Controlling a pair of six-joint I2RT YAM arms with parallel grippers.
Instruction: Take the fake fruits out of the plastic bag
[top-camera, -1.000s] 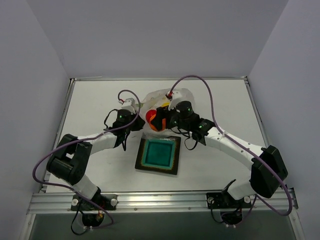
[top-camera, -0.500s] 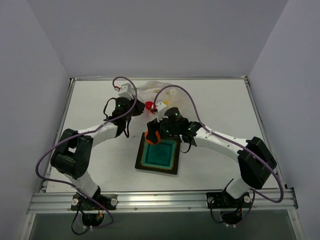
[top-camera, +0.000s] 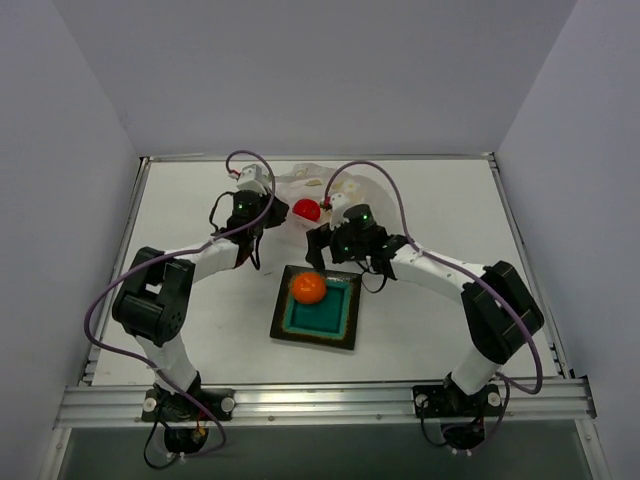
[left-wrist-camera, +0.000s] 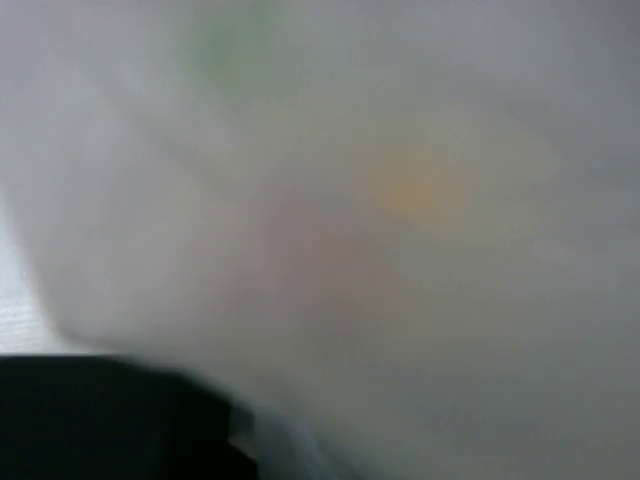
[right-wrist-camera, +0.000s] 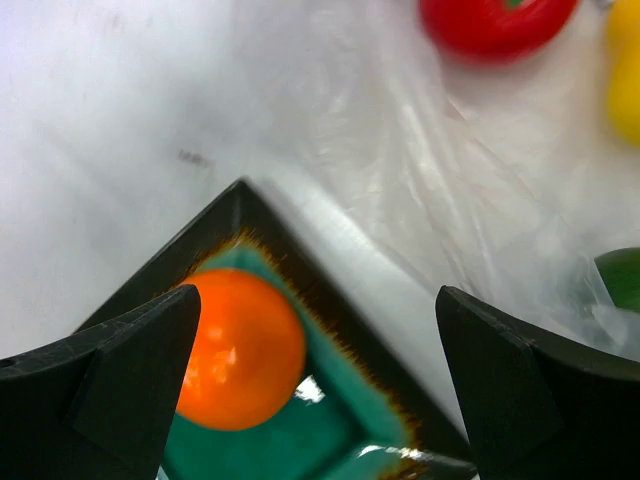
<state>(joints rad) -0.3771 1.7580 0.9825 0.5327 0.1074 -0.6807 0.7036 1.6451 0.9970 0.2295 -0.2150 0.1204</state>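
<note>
The orange ball (top-camera: 308, 288) lies in the teal plate's (top-camera: 340, 330) far left corner, and it also shows in the right wrist view (right-wrist-camera: 240, 348). My right gripper (top-camera: 318, 252) hangs open and empty just above it (right-wrist-camera: 315, 300). The crinkled plastic bag (top-camera: 340, 190) lies behind the plate (right-wrist-camera: 400, 150). Inside it are the red fruit (top-camera: 307, 209) (right-wrist-camera: 495, 20), the yellow fruit (right-wrist-camera: 625, 80) and the green fruit (right-wrist-camera: 622, 278). My left gripper (top-camera: 268, 212) grips the bag's left edge. Blurred plastic (left-wrist-camera: 400, 250) fills the left wrist view.
The plate's dark rim (right-wrist-camera: 300, 250) lies just short of the bag's near edge. Grey walls close in the table on three sides. A metal rail (top-camera: 320, 400) runs along the near edge.
My right gripper carried the orange ball from the bag to the plate, let it go and opened. My left gripper pulled the bag's left edge up and away.
</note>
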